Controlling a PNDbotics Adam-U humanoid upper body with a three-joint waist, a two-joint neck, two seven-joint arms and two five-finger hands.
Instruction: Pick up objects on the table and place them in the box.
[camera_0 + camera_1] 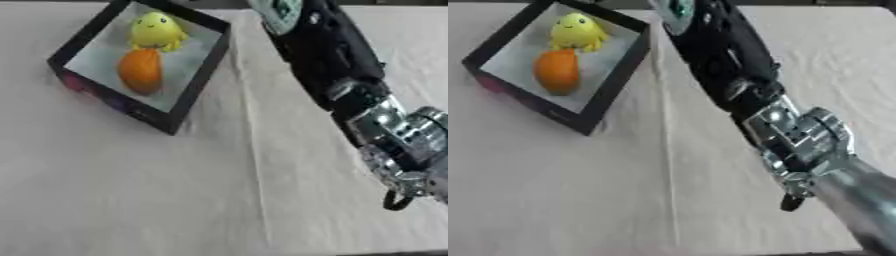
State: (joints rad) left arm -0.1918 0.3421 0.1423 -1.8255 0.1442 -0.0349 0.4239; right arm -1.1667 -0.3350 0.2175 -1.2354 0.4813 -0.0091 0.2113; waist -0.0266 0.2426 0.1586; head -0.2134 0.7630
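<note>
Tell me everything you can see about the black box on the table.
The black box is square and open at the top, with thin dark walls and a pale grey floor. A pink and purple patch shows low on its outer wall. It sits turned at an angle on the white cloth, at the far left. Inside lie a yellow toy and an orange object, touching each other. No robot hand touches it.

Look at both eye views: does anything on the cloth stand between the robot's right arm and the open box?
Nothing visible does. The cloth between the right arm and the black box lies bare apart from a fold line. The box's top is open, and a yellow toy and an orange object already lie inside. The hand's fingers cannot be made out.
</note>
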